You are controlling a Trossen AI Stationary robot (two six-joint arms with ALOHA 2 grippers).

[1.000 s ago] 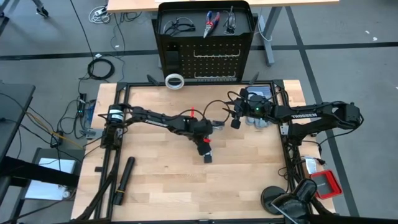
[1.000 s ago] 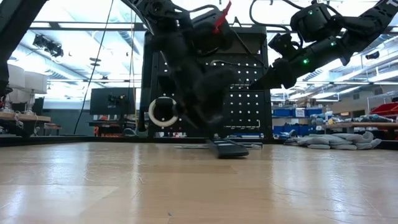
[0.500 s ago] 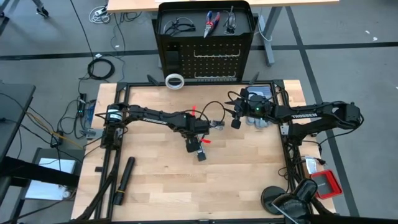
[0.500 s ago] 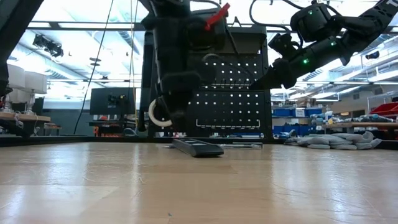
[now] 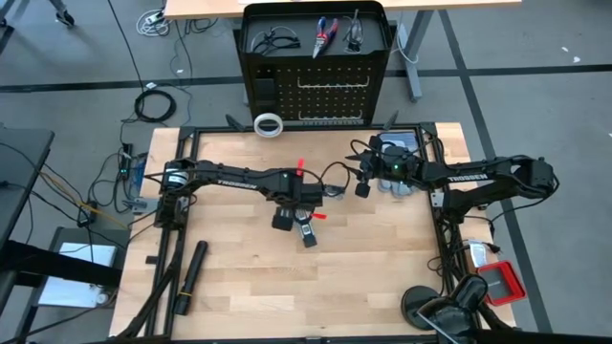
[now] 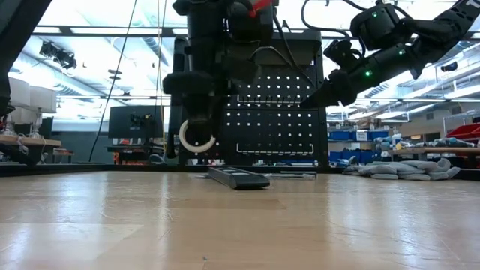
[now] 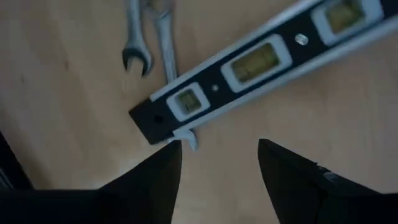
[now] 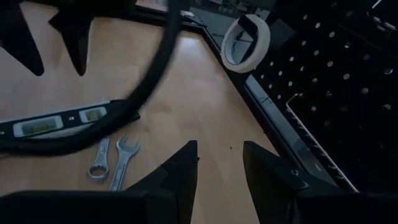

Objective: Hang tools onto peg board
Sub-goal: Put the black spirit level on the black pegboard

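The peg board (image 5: 316,67) stands upright past the far edge of the surface (image 5: 239,287), facing the arms so that hooks can be reached from the front. Pliers (image 5: 325,36) and two pairs of glasses (image 5: 271,40) lie on its top shelf, and the white tape ring (image 5: 270,124) hangs at its lower left corner — seemingly already dealt with.

Left on the wood near the middle are the black spirit level (image 7: 261,68), lying flat with its vials up, and a pair of small silver wrenches (image 7: 152,37) just beside its end.

The left tool (image 7: 217,165) hangs above that end of the level, fingers spread with nothing between them and off to the level's side. It probably sits there because the level is the next item to hang, and the bare end offers a narrow place to close on.

The right tool (image 8: 217,165) waits raised near the surface's far right, close to the board — fingers parted and empty, likely kept clear of the left arm's work.
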